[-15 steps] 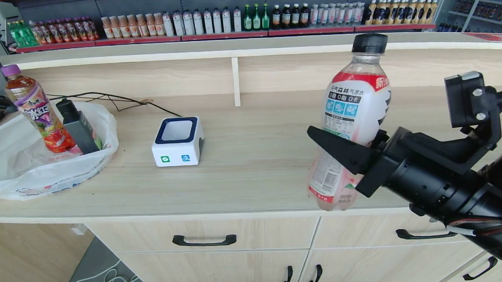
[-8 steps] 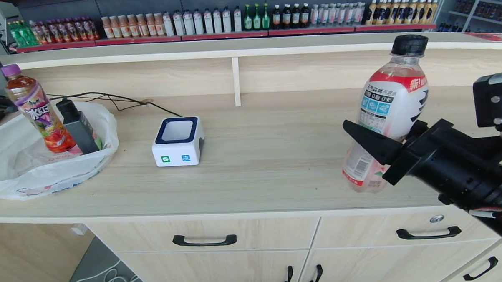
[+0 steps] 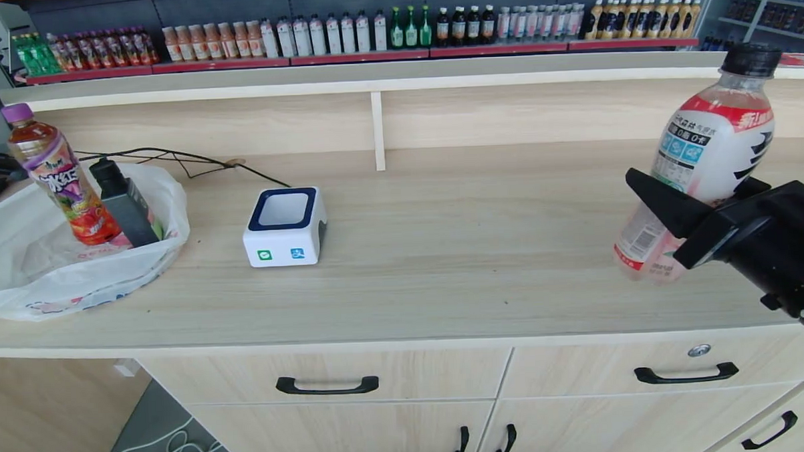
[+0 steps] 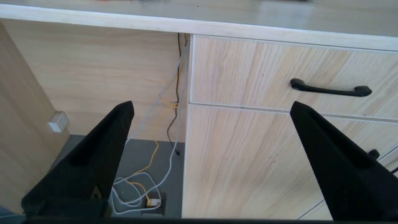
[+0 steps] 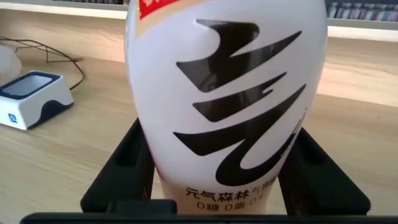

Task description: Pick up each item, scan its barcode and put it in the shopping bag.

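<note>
One long pale-wood table [image 3: 411,286] runs across the shop front, w/ drawers [image 4: 280,68] below.

A white bag [image 3: 76,277] slumps open at the table's far left.

The right hand [image 3: 691,189] is up over the table's right end, shut tight on a bottle [image 3: 713,141], w/ one black finger on each side of its lower half.

The left hand [image 4: 211,109] hangs below the table edge in front of the drawers, fingers spread wide, nothing btwn them.

The bottle is pale pink w/ a black cap. It is clear of the table and tilted, cap leaning up and to the right. Its barcode patch shows low on the side toward the table's middle.

In the bag a tea bottle [image 3: 59,178] w/ a purple cap stands at a slight lean. A dark bottle [image 3: 124,205] is just beside it, also leaning.

The scanner [image 3: 285,227], a white box w/ a dark-blue rim, sits window up btwn bag and bottle, nearer the bag. A black cable [image 3: 172,157] trails behind it.
</note>
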Tool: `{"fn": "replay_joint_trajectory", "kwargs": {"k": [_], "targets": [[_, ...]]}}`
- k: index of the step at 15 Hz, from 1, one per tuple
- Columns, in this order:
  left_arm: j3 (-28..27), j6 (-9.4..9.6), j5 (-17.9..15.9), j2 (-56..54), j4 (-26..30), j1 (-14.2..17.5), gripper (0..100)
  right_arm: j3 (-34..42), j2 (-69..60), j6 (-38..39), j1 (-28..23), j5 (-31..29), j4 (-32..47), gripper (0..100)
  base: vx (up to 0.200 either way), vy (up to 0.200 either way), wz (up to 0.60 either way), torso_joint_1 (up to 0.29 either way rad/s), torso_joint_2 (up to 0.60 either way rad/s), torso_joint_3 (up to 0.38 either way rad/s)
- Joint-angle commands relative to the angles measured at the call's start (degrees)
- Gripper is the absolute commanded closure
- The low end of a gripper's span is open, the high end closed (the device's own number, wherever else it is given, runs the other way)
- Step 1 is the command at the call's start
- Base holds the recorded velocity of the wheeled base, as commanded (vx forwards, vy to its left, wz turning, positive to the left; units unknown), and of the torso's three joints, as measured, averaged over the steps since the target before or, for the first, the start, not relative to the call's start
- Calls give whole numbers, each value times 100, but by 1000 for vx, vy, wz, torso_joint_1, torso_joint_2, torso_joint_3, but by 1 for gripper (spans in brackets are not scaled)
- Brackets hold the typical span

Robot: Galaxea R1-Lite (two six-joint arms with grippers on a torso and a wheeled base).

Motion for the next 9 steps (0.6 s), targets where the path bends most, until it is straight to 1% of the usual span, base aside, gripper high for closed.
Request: {"fn": "replay_joint_trajectory", "kwargs": {"k": [1, 3, 8, 9], "targets": [[0, -4, 1, -2, 0, 1, 0, 39, 62, 7, -31, 3, -143, 100, 0, 0, 0, 0, 0, 0], [0, -4, 1, -2, 0, 1, 0, 74, 194, 33, -31, 12, -345, 100, 0, 0, 0, 0, 0, 0], [0, -4, 1, -2, 0, 1, 0, -102, 291, 121, -31, 30, -389, 100, 0, 0, 0, 0, 0, 0], [0, -4, 1, -2, 0, 1, 0, -120, 291, 121, -31, 30, -406, 100, -200, 0, 0, 2, 2, 2]]}}
